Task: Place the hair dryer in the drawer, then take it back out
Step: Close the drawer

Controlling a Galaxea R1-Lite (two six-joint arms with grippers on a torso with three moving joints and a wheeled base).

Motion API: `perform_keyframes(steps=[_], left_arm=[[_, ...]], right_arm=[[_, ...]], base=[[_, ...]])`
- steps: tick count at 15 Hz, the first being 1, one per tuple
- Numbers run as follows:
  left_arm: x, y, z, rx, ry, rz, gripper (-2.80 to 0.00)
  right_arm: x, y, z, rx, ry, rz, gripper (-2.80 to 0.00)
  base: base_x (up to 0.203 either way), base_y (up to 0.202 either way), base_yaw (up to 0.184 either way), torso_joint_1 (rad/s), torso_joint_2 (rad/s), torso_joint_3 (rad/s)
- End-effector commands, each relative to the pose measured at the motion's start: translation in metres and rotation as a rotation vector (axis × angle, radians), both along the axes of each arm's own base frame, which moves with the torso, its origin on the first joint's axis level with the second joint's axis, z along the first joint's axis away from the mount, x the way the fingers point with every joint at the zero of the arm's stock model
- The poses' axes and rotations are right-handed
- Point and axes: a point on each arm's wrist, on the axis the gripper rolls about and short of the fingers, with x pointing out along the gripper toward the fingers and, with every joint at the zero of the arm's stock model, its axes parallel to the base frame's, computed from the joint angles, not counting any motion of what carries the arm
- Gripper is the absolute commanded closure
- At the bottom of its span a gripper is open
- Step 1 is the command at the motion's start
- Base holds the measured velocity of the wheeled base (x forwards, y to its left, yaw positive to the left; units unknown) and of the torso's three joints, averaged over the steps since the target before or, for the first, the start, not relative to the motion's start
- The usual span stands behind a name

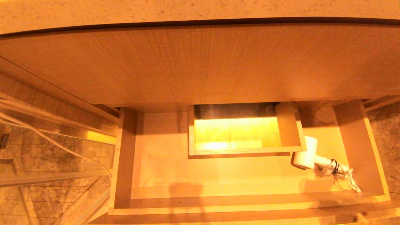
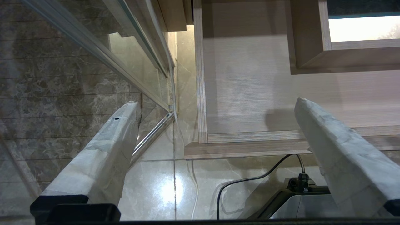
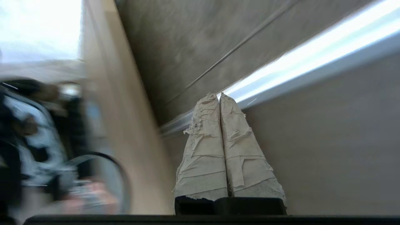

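The white hair dryer (image 1: 307, 154) lies on its side in the right part of the open light-wood drawer (image 1: 218, 204), its handle and bundled cord (image 1: 342, 175) pointing toward the drawer's right wall. No gripper touches it. In the left wrist view my left gripper (image 2: 217, 103) is open and empty, hovering in front of the drawer's front left corner (image 2: 200, 147). In the right wrist view my right gripper (image 3: 219, 95) is shut with its taped fingers pressed together and nothing between them, away from the drawer beside a wooden panel (image 3: 125, 125). Neither arm shows in the head view.
A boxed cut-out (image 1: 243, 131) stands at the drawer's mid-back, right beside the dryer's barrel. A tall wood-grain front panel (image 1: 200, 62) hangs over the back. A glass partition with metal rail (image 2: 137, 65), white cable (image 1: 56, 143) and tiled floor (image 2: 156, 187) lie to the left.
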Motion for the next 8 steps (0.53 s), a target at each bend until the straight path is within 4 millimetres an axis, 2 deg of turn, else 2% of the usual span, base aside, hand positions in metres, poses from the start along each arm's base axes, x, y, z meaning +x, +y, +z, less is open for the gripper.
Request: perform_keyframes(steps=[1,3,8], left_arm=[[0.000,0.000,0.000,0.000,0.000,0.000,-2.80],[0.000,0.000,0.000,0.000,0.000,0.000,-2.80],[0.000,0.000,0.000,0.000,0.000,0.000,-2.80]], right_arm=[[-0.002,-0.005,-0.010,0.028,-0.008,-0.105,0.00],[0.002,-0.011,-0.018,0.031,-0.007,-0.182,0.00],[0.032,-0.032,-0.049,0.015,-0.026,-0.171,0.00]], base=[[0.000,0.000,0.000,0.000,0.00,0.000],[0.000,0.000,0.000,0.000,0.00,0.000],[0.000,0.000,0.000,0.000,0.00,0.000]])
